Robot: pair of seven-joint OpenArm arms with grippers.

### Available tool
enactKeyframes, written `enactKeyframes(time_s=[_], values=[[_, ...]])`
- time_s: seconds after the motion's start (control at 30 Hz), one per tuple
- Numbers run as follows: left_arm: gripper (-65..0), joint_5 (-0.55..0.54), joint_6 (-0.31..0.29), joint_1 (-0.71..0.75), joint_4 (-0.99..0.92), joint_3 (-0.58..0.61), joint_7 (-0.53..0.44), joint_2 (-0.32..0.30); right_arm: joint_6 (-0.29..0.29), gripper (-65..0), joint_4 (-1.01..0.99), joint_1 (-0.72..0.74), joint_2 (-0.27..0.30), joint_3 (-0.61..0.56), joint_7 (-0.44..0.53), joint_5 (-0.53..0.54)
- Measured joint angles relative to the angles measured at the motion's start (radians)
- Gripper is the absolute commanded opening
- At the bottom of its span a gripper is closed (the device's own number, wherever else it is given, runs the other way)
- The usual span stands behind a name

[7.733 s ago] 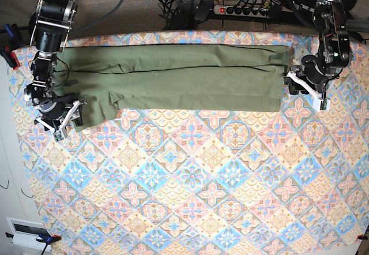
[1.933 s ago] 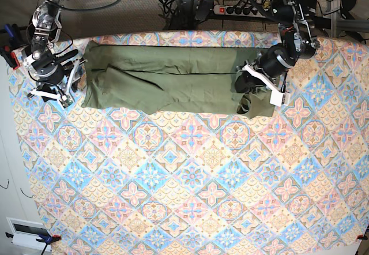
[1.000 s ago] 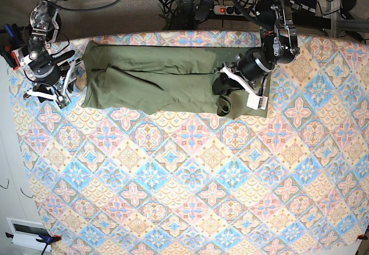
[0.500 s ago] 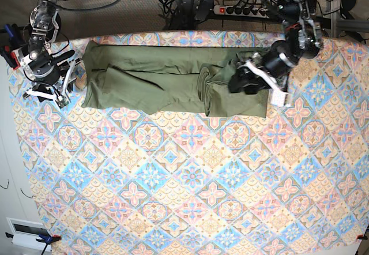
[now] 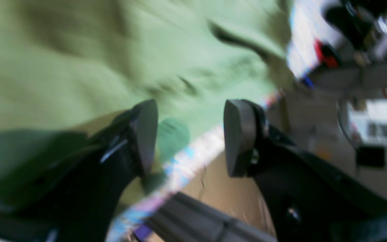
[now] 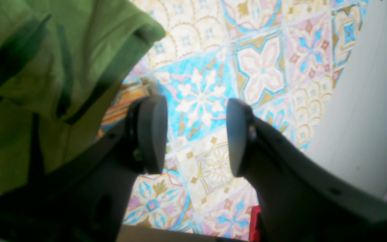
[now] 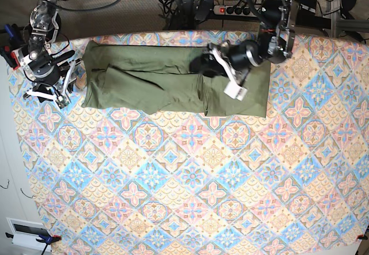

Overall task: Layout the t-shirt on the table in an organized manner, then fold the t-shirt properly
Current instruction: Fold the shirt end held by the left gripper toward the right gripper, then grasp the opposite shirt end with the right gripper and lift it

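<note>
An olive-green t-shirt (image 7: 173, 82) is lying as a long, narrow band across the far part of the table (image 7: 190, 191), which is wearing a cloth of pastel blue, pink and cream floral tiles. Beyond the far edge, a white power strip (image 7: 245, 10) and dark cables are sitting on the floor. A red clamp (image 7: 10, 56) is gripping the table's edge beside the right arm.

The left gripper (image 7: 222, 70) is hanging over the shirt's middle, near its far edge, with its jaws standing apart and nothing between them. Its own camera is blurring heavily, but green cloth is showing below and behind the two dark fingers (image 5: 144, 134), along with a strip of patterned table edge. The arm is covering part of the shirt in the overhead view.

The right gripper (image 7: 55, 87) is sitting just off the opposite end of the shirt, its jaws also apart and gripping nothing, with bare tile pattern showing between the pads (image 6: 153, 132) and a folded green corner lying just beside them.

Compared with half a second earlier, the left gripper is now further along the shirt toward the middle, and the folded-over end section is lying flat. The right gripper is staying where it was
</note>
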Motion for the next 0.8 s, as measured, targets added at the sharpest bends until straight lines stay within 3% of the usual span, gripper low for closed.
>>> enactKeyframes(time_s=[0.27,0.4,0.6,0.8], values=[[-38.0,-0.007,0.001,-0.004,0.045,-0.002,-0.003,-0.056,0.000,-37.6,-0.002,-0.001,0.000,-0.004,-0.002,0.002],[-45.0,-0.002,0.002,-0.003,0.047,-0.123,0.002,-0.061,0.000,-37.5,-0.003,-0.001,0.000,-0.006,-0.022,0.002],[-46.9,0.013,0.003,-0.002,0.047,-0.266,0.001,-0.069,0.000,-37.5,-0.005,0.001,-0.001,-0.005,-0.135,0.016],[-47.3,0.029,0.003,0.000,0.047,-0.323,0.003,-0.068,0.000,-37.5,-0.008,0.059,-0.008,0.005,-0.274,0.298]])
